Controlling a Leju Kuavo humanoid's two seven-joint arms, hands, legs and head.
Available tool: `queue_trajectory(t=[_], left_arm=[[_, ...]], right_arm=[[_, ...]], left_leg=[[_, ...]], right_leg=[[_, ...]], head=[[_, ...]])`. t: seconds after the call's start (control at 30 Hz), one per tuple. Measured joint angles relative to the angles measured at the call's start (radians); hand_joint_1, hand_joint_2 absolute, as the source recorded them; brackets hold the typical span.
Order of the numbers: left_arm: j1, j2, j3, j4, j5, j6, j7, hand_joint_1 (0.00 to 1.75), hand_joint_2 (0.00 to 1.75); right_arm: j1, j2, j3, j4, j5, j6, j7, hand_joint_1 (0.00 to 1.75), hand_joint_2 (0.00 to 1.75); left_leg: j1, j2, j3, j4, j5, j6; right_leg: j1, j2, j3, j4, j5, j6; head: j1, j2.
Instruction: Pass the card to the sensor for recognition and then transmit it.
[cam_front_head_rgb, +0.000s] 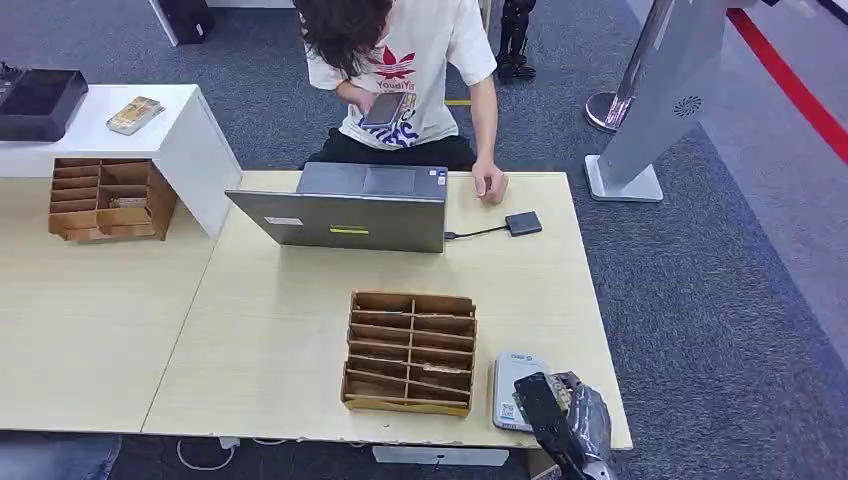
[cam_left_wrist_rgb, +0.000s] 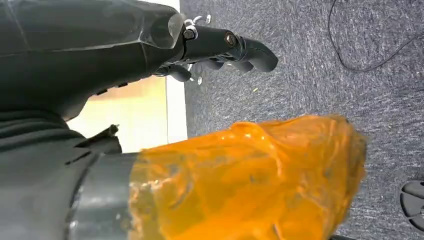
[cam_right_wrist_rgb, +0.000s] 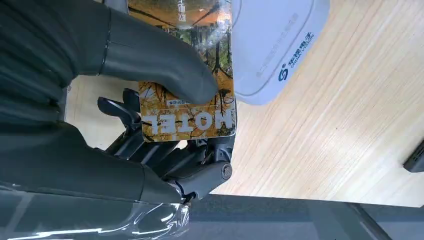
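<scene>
While the right hand (cam_right_wrist_rgb: 165, 125) pinches the hotel card (cam_right_wrist_rgb: 187, 107) under its thumb, the card's edge overlaps the white card reader (cam_right_wrist_rgb: 272, 45) at the frame's top, presumably for recognition.

Even, bright indoor light — soft shadows only

Head view is sharp; the orange wrap (cam_left_wrist_rgb: 250, 180) blurs close to the lens — glare streaks the clear cover (cam_right_wrist_rgb: 150, 220) in the right wrist view.
</scene>
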Motion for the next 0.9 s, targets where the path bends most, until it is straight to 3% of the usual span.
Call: queue_trajectory(t=[0.7,0.77,0.9], left_arm=[[0.0,0.009,0.0,0.0,0.005,0.0,-0.021,0.0,0.0],[0.0,0.009,0.0,0.001,0.003,0.0,-0.021,0.0,0.0],[0.0,0.009,0.0,0.001,-0.009,0.0,-0.022,0.0,0.0]], right_arm=[[-0.02,0.0,0.0,0.0,0.009,-0.005,-0.01,1.75,1.75],[-0.024,0.0,-0.001,-0.004,0.019,-0.03,-0.026,1.75,1.75],[-0.023,0.016,-0.018,-0.052,0.029,-0.176,-0.122,1.75,1.75]], left_leg=[[0.0,0.0,0.0,0.0,0.0,0.0],[0.0,0.0,0.0,0.0,0.0,0.0],[0.0,0.0,0.0,0.0,0.0,0.0]], right_leg=[[0.0,0.0,0.0,0.0,0.0,0.0],[0.0,0.0,0.0,0.0,0.0,0.0],[0.0,0.0,0.0,0.0,0.0,0.0]], head=[[0.0,0.0],[0.0,0.0],[0.0,0.0]])
